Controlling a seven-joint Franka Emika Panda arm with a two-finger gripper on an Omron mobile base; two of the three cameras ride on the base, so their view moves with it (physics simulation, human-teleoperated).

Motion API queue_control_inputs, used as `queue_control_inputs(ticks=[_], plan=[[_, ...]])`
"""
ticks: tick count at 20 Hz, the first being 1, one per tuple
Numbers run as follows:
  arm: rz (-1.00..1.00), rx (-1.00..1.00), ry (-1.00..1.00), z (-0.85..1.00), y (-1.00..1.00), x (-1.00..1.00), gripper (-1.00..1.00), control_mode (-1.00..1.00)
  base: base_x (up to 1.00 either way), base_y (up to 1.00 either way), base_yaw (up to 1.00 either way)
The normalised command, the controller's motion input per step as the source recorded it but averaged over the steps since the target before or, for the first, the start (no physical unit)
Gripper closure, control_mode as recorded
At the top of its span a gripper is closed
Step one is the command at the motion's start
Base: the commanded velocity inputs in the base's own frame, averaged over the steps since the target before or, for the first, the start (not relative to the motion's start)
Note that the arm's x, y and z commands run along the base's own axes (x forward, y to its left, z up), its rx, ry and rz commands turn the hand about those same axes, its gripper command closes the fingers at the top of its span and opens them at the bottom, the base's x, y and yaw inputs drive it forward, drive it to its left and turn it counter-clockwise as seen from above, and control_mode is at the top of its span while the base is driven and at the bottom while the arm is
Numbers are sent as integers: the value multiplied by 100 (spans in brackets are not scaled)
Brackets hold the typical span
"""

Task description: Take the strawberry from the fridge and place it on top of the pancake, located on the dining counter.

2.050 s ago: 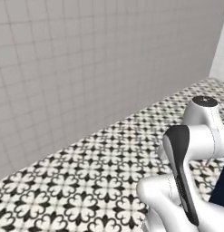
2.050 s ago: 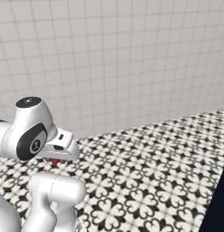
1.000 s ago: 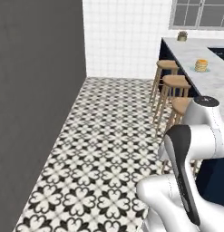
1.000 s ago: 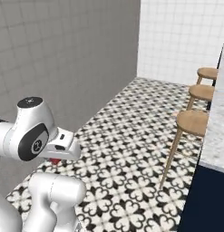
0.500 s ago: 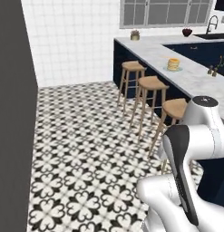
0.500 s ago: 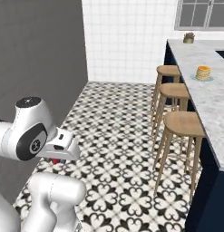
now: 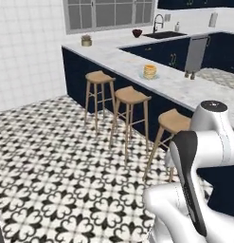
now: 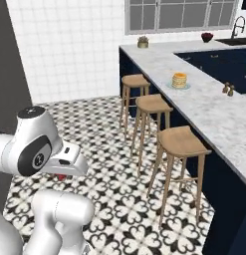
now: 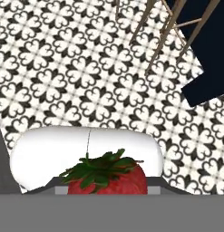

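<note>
The gripper (image 9: 108, 188) is clenched on the strawberry (image 9: 109, 174), whose red body and green leafy cap sit low in the hand view, above the black-and-white patterned floor (image 9: 63, 68). In the right base view a sliver of red shows under the hand. The pancake (image 7: 149, 71) rests on its pale blue plate (image 8: 179, 85) far along the dining counter (image 7: 184, 88), well apart from the arm. Three wooden stools (image 8: 183, 142) stand in a row against the counter's navy base. A small potted plant (image 7: 85, 40) sits at the far corner.
</note>
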Motion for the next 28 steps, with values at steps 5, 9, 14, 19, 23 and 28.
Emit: queue_control_inputs(ticks=[5,9,14,19,23,28], plan=[[0,0,0,0,0,0,100,100,100,74,-65],[0,0,0,0,0,0,100,100,100,76,-64],[0,0,0,0,0,0,100,100,77,91,-57],[0,0,0,0,0,0,100,100,17,100,-48],[0,0,0,0,0,0,100,100,13,93,-48],[0,0,0,0,0,0,100,100,12,92,-50]])
